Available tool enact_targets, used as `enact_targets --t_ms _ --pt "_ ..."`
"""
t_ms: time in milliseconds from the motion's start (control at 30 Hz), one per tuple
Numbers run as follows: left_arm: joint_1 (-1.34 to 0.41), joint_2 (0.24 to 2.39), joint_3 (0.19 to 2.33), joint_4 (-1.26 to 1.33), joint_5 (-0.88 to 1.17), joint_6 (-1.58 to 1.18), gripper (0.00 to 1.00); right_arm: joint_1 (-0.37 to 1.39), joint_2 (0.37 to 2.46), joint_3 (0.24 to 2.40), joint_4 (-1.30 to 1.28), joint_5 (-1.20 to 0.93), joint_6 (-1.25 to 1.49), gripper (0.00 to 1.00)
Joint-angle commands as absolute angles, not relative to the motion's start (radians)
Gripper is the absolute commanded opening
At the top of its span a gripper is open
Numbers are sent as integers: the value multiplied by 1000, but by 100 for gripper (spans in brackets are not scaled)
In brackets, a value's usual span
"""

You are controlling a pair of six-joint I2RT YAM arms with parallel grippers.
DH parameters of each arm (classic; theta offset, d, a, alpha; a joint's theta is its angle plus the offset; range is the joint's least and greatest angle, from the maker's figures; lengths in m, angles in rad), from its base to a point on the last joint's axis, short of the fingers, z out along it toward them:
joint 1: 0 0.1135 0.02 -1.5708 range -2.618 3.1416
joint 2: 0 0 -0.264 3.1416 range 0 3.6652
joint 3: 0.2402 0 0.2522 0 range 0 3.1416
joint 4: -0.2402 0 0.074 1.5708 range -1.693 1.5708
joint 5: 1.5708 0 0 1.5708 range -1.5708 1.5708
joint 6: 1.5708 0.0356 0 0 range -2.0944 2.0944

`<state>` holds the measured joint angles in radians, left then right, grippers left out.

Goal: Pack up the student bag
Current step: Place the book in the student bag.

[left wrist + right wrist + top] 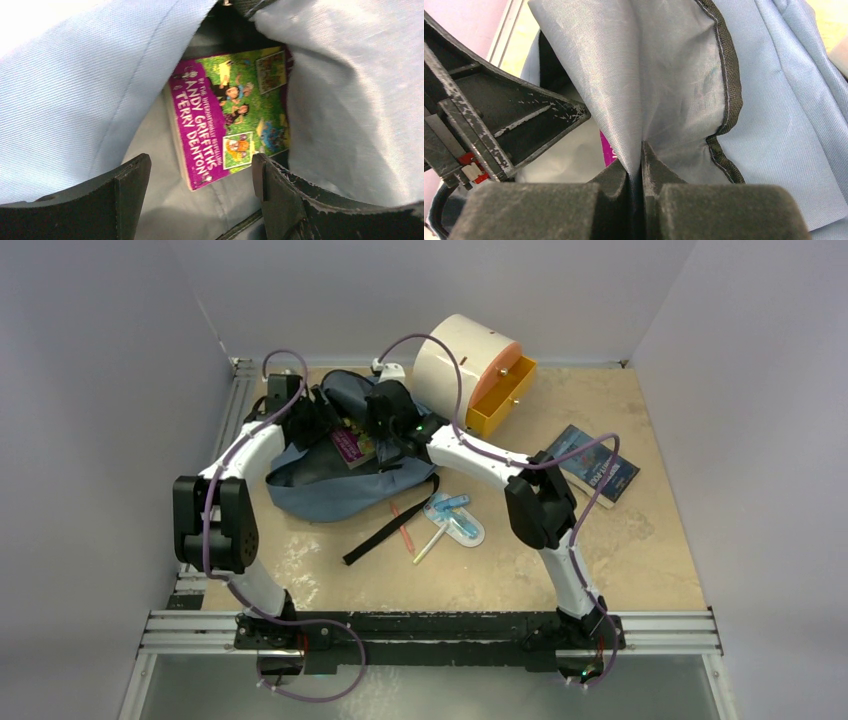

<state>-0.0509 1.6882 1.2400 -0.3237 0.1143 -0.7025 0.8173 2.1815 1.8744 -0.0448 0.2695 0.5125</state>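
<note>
Student bag (330, 480) lining edge clamped between right pincer (639, 155) fingers, mouth held open. Purple book (230, 115) lodged inside, just beyond left pincer (200, 162), spread wide, empty. Blue book (595, 465) and pen pouch (458, 523), well apart from both pincers, judged not yet packed.

A cream cylindrical cabinet (455, 358) sits at the far edge of the tan bench (640, 560), its orange drawer (500, 392) pulled open. A blue book (595, 468) lies flat at the right. Near the middle lies a clear pouch (455, 520), with a red pen (402, 525) and a yellow pen (430, 546) just beside it.

A lab test cell: plain white walls (100, 390), aluminium rails (660, 632).
</note>
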Motion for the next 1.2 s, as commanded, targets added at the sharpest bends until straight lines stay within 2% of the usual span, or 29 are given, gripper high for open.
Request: enact_targets --t_ms 0,367,600,900,1167 --pt "-46 1654 1291 -387 34 -628 74 817 2156 1935 10 305 476 9" --pt "-88 1552 1217 -359 230 -624 74 818 2184 1941 10 302 468 11" --pt "-149 1581 1187 -442 27 -588 74 818 2186 1939 3 301 467 12" --pt "-156 1678 1273 -536 -44 -449 72 818 2184 1924 20 302 468 12" --pt "-173 1733 1321 -569 -187 -345 71 818 2192 1931 18 299 468 15"
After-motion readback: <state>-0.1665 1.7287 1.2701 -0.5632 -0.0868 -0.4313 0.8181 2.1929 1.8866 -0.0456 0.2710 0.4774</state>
